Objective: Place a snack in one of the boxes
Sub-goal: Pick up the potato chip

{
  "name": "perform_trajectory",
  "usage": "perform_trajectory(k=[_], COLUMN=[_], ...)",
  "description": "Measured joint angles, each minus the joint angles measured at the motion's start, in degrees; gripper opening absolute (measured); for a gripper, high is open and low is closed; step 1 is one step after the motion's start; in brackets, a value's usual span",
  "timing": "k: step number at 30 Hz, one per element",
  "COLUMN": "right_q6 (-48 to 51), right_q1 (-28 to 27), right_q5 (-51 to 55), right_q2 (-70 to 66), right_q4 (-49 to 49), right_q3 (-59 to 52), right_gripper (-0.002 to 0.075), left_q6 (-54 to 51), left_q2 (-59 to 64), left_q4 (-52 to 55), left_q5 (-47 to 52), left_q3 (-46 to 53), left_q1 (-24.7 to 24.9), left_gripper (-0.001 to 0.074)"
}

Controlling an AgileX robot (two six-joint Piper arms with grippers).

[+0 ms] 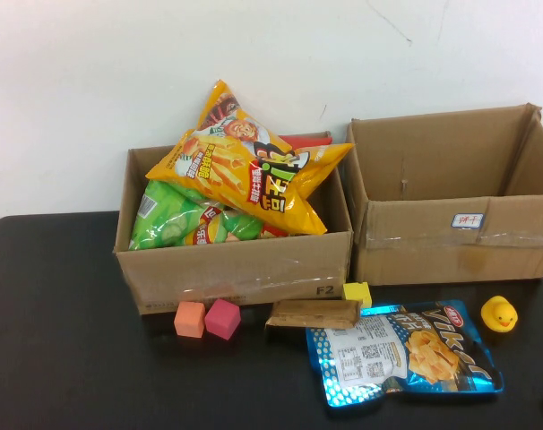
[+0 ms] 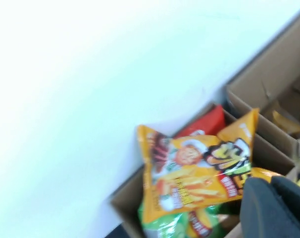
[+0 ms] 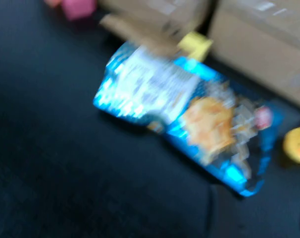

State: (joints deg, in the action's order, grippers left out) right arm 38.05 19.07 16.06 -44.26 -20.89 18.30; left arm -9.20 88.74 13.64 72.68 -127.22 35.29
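A yellow snack bag (image 1: 254, 170) lies on top of a green bag (image 1: 177, 219) and a red bag (image 1: 303, 141) in the left cardboard box (image 1: 227, 269). The right box (image 1: 451, 242) shows something yellow inside. A blue snack bag (image 1: 401, 354) lies flat on the black table in front of the boxes. Neither gripper shows in the high view. My left gripper (image 2: 271, 198) is shut and empty, high up and well back from the left box. My right gripper (image 3: 259, 218) hovers over the table near the blue bag (image 3: 189, 109).
A brown flat packet (image 1: 312, 313), a yellow cube (image 1: 357, 293), an orange cube (image 1: 189, 319) and a pink cube (image 1: 222, 318) sit along the left box's front. A rubber duck (image 1: 499, 314) sits at the right, before the right box.
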Motion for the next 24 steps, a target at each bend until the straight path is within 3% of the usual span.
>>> perform_trajectory(k=[2, 6, 11, 16, 24], right_q6=[1.4, 3.2, 9.7, 12.8, 19.9], right_q1=[2.6, 6.3, 8.6, 9.2, 9.2], right_q5=[0.0, -1.2, -10.8, -14.2, -25.2], right_q2=[-4.4, -15.1, -32.3, -48.4, -60.0], right_q4=[0.0, 0.6, 0.9, 0.9, 1.1], right_q3=[0.4, 3.2, 7.8, 14.3, 18.2], right_gripper=[0.0383, 0.0466, 0.0486, 0.0488, 0.0489], left_q6=[1.7, 6.3, 16.7, 26.8, 32.4], left_q2=[-4.6, -13.3, -25.2, -32.5, -37.6], left_q4=[2.6, 7.3, 15.0, 21.6, 23.2], left_q5=[0.0, -0.8, -11.2, -16.9, -19.5], left_q3=[4.6, 18.7, 46.0, 66.1, 76.8], left_q1=[0.0, 0.0, 0.0, 0.0, 0.0], left_gripper=[0.0000, 0.0000, 0.0000, 0.0000, -0.0001])
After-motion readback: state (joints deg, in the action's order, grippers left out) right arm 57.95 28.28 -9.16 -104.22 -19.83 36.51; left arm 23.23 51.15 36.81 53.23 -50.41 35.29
